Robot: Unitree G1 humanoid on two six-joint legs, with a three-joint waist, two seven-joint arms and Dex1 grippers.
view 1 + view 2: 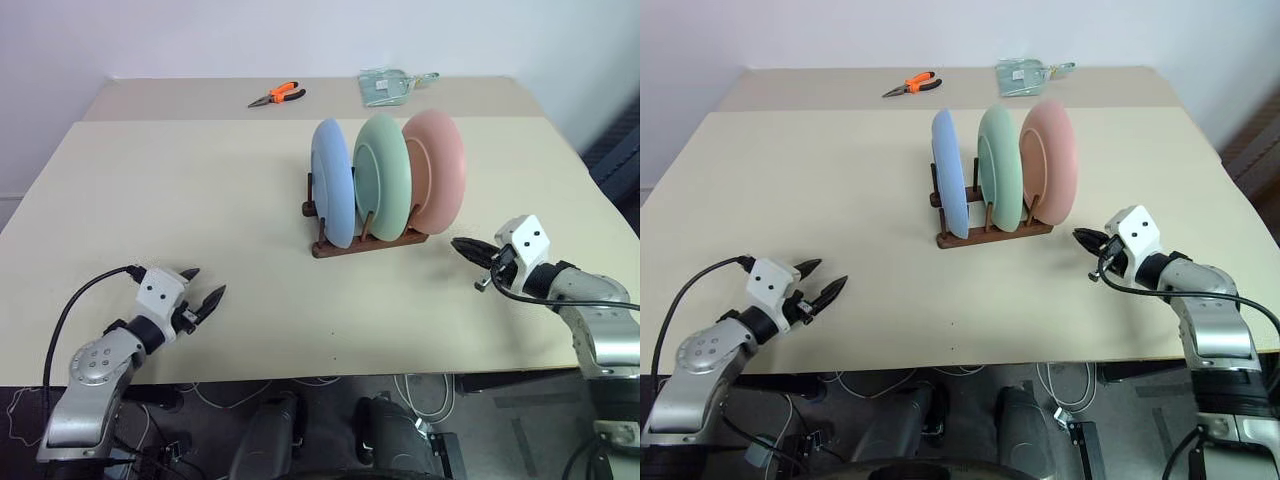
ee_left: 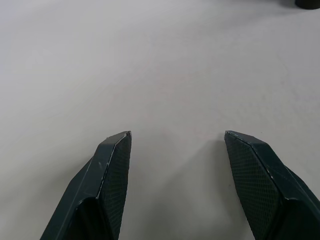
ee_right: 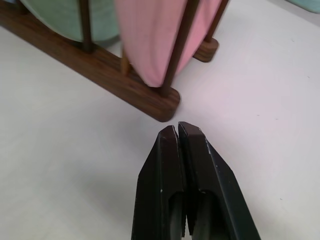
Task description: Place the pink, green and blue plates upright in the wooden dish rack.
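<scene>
The blue plate (image 1: 332, 183), the green plate (image 1: 382, 176) and the pink plate (image 1: 437, 170) all stand upright side by side in the wooden dish rack (image 1: 366, 244) at the middle of the table. My right gripper (image 1: 466, 247) is shut and empty, just right of the rack's near end; its wrist view shows the rack's rail (image 3: 105, 75) and the pink plate (image 3: 150, 35) close ahead. My left gripper (image 1: 203, 291) stands open and empty near the table's front left, over bare tabletop (image 2: 165, 75).
Orange-handled pliers (image 1: 277, 95) and a clear dustpan lie on the far table behind the rack. The near table edge (image 1: 300, 378) runs just behind both grippers.
</scene>
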